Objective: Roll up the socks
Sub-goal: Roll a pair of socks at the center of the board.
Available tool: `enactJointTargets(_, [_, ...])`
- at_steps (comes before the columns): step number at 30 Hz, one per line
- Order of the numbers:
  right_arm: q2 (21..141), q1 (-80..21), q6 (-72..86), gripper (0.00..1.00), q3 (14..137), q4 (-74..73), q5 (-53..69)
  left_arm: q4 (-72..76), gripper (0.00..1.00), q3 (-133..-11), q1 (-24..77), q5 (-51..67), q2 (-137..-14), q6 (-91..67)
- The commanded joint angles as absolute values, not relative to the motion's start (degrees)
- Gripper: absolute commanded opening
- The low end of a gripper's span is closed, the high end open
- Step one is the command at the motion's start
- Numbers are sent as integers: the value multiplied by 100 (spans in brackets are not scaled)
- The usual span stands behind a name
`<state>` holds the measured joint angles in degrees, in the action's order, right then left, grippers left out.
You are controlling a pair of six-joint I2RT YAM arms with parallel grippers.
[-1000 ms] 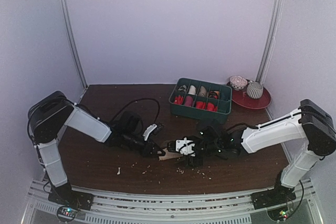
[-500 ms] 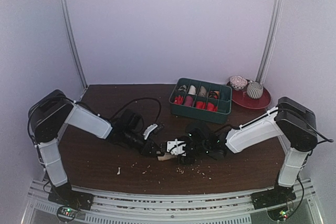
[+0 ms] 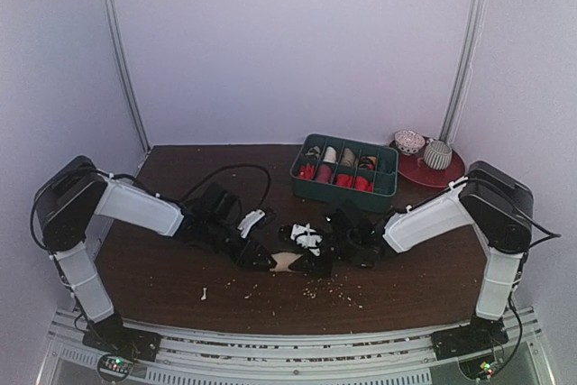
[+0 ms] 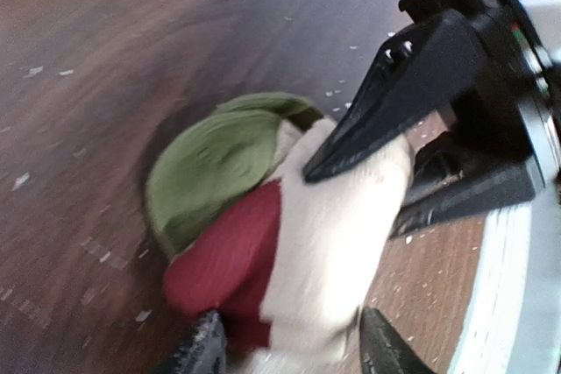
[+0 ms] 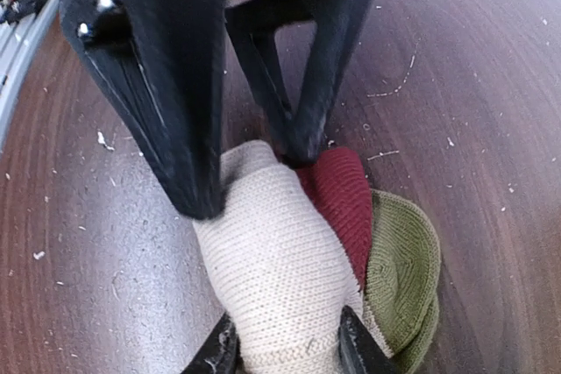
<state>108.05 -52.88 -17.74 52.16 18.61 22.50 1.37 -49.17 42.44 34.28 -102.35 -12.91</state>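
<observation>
at the middle of the dark wooden table (image 3: 406,286), between the two arms, lies the sock bundle (image 3: 288,261) — a compact roll that shows a cream knitted part, a maroon band and an olive green end. it rests on the wood, and both grippers meet at it.

the left gripper (image 3: 264,259) is at the left side of the bundle. its two fingers (image 5: 158,85) stand clearly apart in a v shape, one tip against the cream part and the other tip at the maroon band, so the jaws grip the bundle between them.

the right gripper (image 3: 309,263) is at the right side, and its fingers press on both sides of the cream part — it holds the bundle there.

small pale crumbs (image 3: 315,293) are scattered on the wood around and in front of the bundle. farther back stands a green tray (image 3: 347,194) with compartments that hold small rolled items, some of them red. just beside it, at the right back corner, is a red plate (image 3: 446,176) with two rounded things on it.
</observation>
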Motion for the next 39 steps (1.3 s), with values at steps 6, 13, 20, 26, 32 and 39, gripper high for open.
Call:
enactJointTargets(6, [11517,-5082,-841,32,5037,374,3202,3593,59,-3429,4347,2753,-9026,-1041])
enactJointTargets(13, [11690,-5020,-847,32,5290,-188,3271,4952,61,-3145,4496,3446,-9647,-745])
enactJointTargets(20, [11719,-5004,-834,32,5422,-308,3247,5313,58,-3251,4630,3659,-10401,-832])
enactJointTargets(26, [11753,-4973,-885,32,5467,-374,3225,5313,57,-3121,4677,3533,-10679,-907])
enactJointTargets(32, [11812,-4969,-922,32,5540,-462,3270,5278,56,-3218,4763,3367,-11075,-914])
enactJointTargets(39, [11827,-4942,-949,32,5558,-532,3247,5830,71,-2754,4807,2971,-10555,-951])
